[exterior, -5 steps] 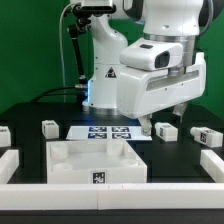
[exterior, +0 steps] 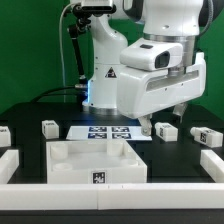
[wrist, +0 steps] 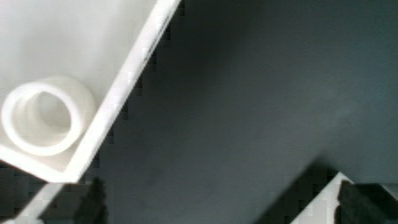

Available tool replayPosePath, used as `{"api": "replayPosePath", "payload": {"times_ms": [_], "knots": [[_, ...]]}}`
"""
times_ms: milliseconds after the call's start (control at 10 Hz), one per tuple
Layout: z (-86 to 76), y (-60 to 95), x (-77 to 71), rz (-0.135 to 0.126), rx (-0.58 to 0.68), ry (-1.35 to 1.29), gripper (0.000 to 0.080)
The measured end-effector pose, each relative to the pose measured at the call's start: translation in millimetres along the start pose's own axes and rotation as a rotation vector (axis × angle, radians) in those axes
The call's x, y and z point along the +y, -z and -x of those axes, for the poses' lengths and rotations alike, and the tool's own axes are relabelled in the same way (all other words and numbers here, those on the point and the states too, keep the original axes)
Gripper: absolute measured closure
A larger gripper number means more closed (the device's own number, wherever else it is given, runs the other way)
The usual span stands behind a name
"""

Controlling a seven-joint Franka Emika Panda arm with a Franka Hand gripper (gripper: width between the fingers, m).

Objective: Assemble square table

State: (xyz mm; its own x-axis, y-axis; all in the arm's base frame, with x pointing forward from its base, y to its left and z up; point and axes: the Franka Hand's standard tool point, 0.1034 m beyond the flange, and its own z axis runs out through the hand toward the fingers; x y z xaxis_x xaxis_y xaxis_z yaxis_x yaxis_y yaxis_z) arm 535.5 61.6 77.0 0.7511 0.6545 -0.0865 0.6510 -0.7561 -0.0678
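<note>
The hand (wrist: 210, 198) hangs with its two dark fingers (wrist: 54, 205) spread apart, only the matte black surface (wrist: 249, 110) showing between them. Nearest it is the square table's top (exterior: 97, 160), a smooth white plastic tray with a raised rim and one black-and-white tag on its front wall. The wrist view catches one glossy corner of it, with a round ringed socket (wrist: 45, 115) moulded in. The hand stands beside the top's near corner on the exterior view's right (gripping nothing). Directly behind the top lies the marker board (exterior: 110, 131), thin, flat and white.

Four short chunky white legs, each tagged, lie loose behind the top. The inner right leg (exterior: 165, 131) and outer right leg (exterior: 205, 137) are toward the exterior view's right. The inner left leg (exterior: 48, 127) and outer left leg (exterior: 3, 134) (cut by the frame edge) are toward its left. Three long low white rails (exterior: 110, 198) run around the top, in front and at either side.
</note>
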Motion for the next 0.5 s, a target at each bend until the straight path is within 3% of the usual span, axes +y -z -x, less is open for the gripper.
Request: {"api": "replayPosePath", "payload": {"times_ms": [100, 300, 400, 500], "knots": [[1.6, 0.1, 0.7, 0.002, 0.003, 0.021, 0.0150], [48.1, -5.1, 1.6, -0.011, -0.009, 0.162, 0.0150], [62.2, -8.3, 2.0, -0.013, -0.016, 0.188, 0.0150], [65.5, -8.7, 0.7, -0.016, -0.036, 0.202, 0.0150]]}}
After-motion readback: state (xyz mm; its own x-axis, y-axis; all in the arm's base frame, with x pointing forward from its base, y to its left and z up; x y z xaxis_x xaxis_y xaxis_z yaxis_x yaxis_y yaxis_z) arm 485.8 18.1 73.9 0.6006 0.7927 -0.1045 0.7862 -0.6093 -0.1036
